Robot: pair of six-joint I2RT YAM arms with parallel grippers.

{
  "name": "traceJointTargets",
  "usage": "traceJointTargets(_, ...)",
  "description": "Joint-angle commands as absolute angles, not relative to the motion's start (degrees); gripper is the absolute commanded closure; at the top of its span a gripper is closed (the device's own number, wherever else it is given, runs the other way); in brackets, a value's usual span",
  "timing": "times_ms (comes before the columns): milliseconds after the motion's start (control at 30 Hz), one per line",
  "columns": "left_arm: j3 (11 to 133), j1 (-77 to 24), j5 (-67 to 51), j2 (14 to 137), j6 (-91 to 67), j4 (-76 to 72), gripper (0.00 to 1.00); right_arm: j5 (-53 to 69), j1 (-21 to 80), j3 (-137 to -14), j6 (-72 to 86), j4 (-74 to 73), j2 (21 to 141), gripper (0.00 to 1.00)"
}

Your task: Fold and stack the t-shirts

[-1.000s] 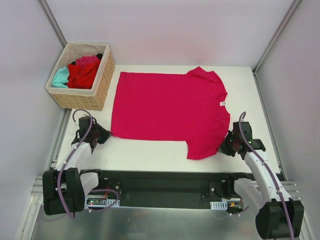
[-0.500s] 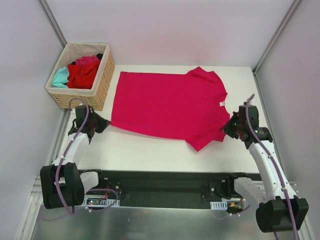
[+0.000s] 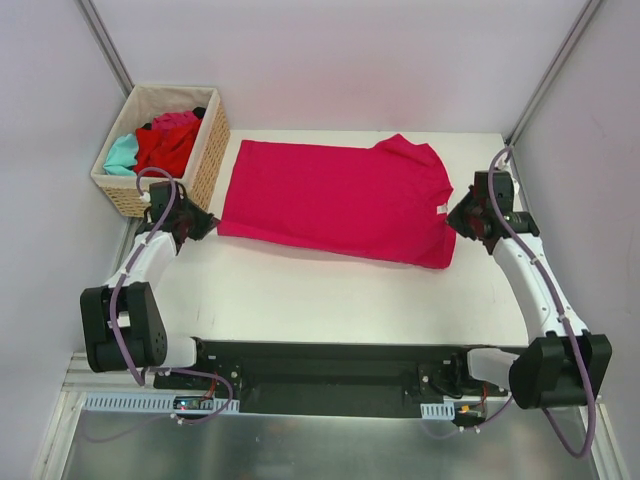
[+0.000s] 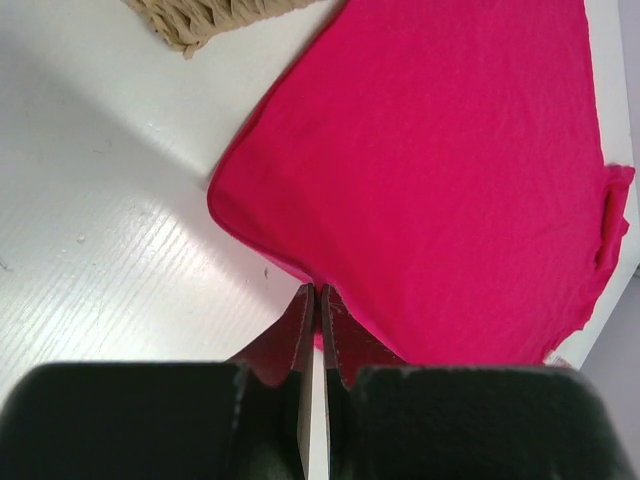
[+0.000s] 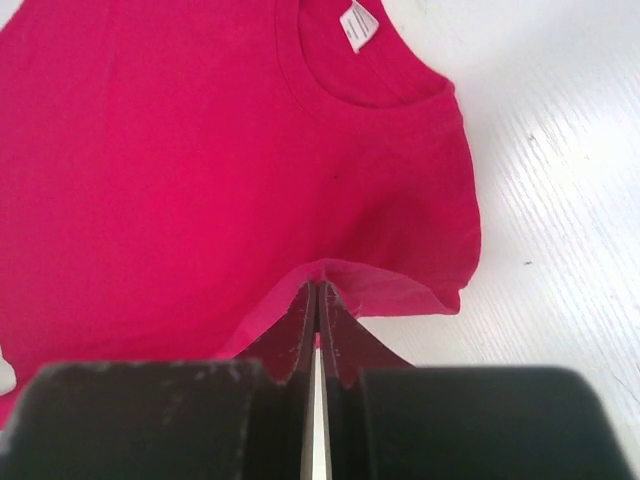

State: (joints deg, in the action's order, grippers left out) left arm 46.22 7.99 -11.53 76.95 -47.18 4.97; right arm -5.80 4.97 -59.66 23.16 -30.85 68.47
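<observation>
The magenta t-shirt lay spread across the far half of the white bench. Its hem pointed left toward the basket and its collar pointed right. Its near edge ran at a slant, closer to me on the right than on the left.

The left fingers were pressed together on the near corner of the hem. A thin strip of magenta cloth was nipped between their tips, and the rest of the shirt stretched away flat from them. From above, that arm reached out along the left edge of the bench, its head just beside the basket's near corner.

The right fingers were likewise closed on the shirt. They pinched the end of the near sleeve, held up well above the bench. The shirt's shoulder edge showed to the right of that pinch. A white label showed inside the collar. From above, the right arm stretched up the right side of the bench, with its head at the collar end of the shirt.

The tan wicker basket stood at the far left corner, close to the hem but not touching it. Inside it were heaped a teal cloth, a red cloth and a pink cloth, all crumpled together.
</observation>
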Motion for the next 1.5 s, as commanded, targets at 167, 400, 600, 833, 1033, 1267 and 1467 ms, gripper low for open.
traceJointTargets(167,50.9,8.1,-10.6,82.3,-46.9,4.7,1.00,-7.7,4.7,-69.9,24.7,-28.7,74.7,0.99)
traceJointTargets(400,55.1,7.2,-8.6,87.2,-46.6,4.7,1.00,-8.5,4.7,-73.3,24.7,-28.7,79.4,0.99)
traceJointTargets(600,61.4,6.4,-8.1,92.7,-46.5,4.7,1.00,-9.3,4.8,-75.0,24.8,-27.9,83.4,0.99)
traceJointTargets(833,68.9,4.8,-7.6,100.1,-46.4,5.5,1.00,-10.4,4.8,-78.0,25.1,-27.0,89.0,0.99)
traceJointTargets(1033,72.7,4.1,-7.6,105.7,-46.4,5.5,1.00,-10.6,4.9,-82.3,25.5,-27.1,94.0,0.99)
traceJointTargets(1267,74.4,4.1,-5.9,108.0,-45.1,6.0,1.00,-12.1,4.8,-86.9,24.7,-27.7,99.1,0.99)
traceJointTargets(1467,75.1,4.1,-5.2,108.3,-44.7,6.2,1.00,-13.3,4.8,-88.8,24.2,-27.6,100.6,0.99)
